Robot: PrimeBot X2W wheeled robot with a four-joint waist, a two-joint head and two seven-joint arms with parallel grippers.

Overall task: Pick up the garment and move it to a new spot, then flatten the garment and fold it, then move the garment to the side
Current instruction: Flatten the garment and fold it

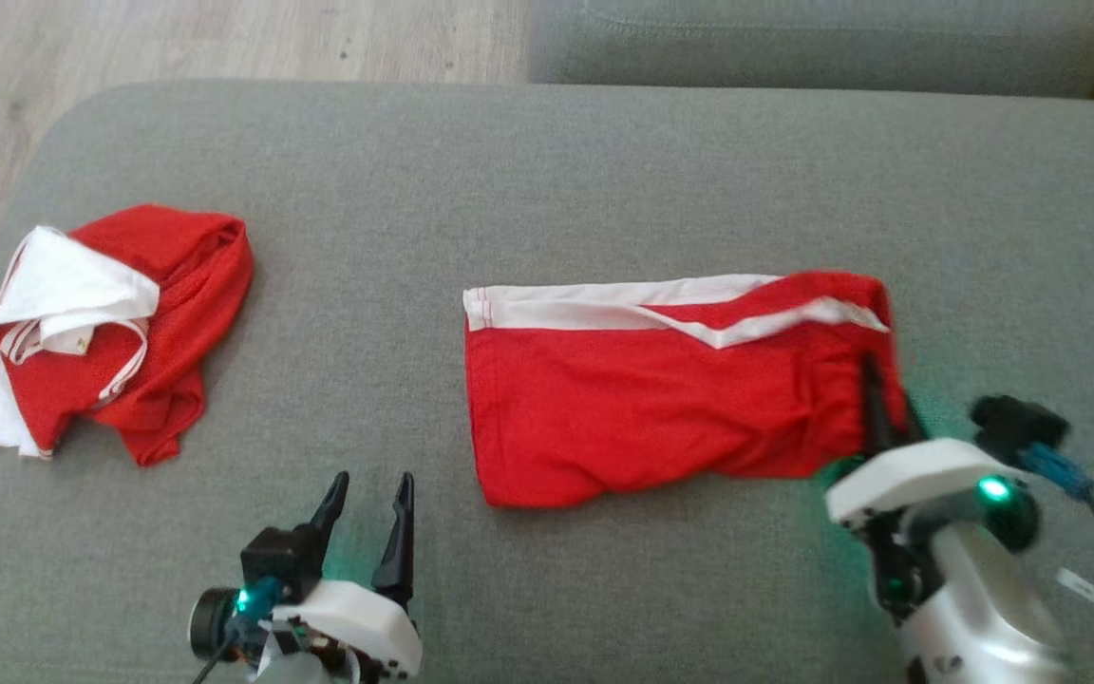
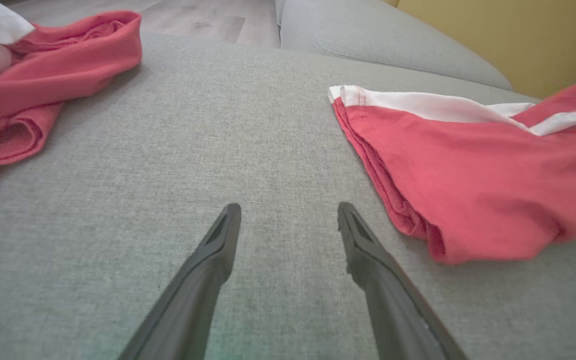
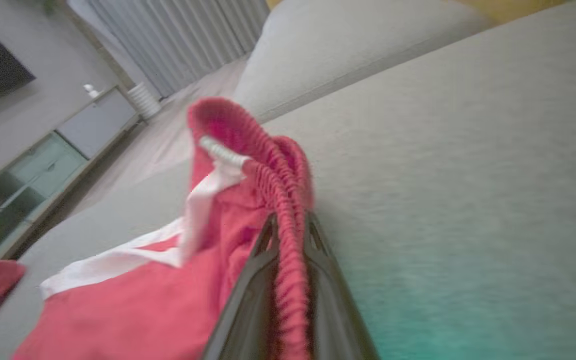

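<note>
The red shorts lie folded flat on the grey seat cushion, right of its middle and nearer the front edge than the back, with the white side stripe along their far side. Their elastic waistband forms the end toward the cushion's right edge. There the right gripper has its jaws clamped together on the gathered band, which stands up in a small ridge between the fingers.

The step in hand looks like folding the shorts again, bringing the waistband end over toward the hem end. To do it well, the grip probably needs to take in every layer of the band; the right wrist view shows the band pinched but not how many layers are caught. Lifting the whole piece from this one end would likely let the leg end sag and open the fold. A low swing over toward the hem end, with the leg end left lying on the cushion, seems safer.

The left gripper hovers over bare cushion near the front edge, jaws wide apart and holding nothing, just left of the shorts' hem corner. A crumpled red-and-white garment sits by the cushion's left edge, well apart, and the shorts should be kept off it.
</note>
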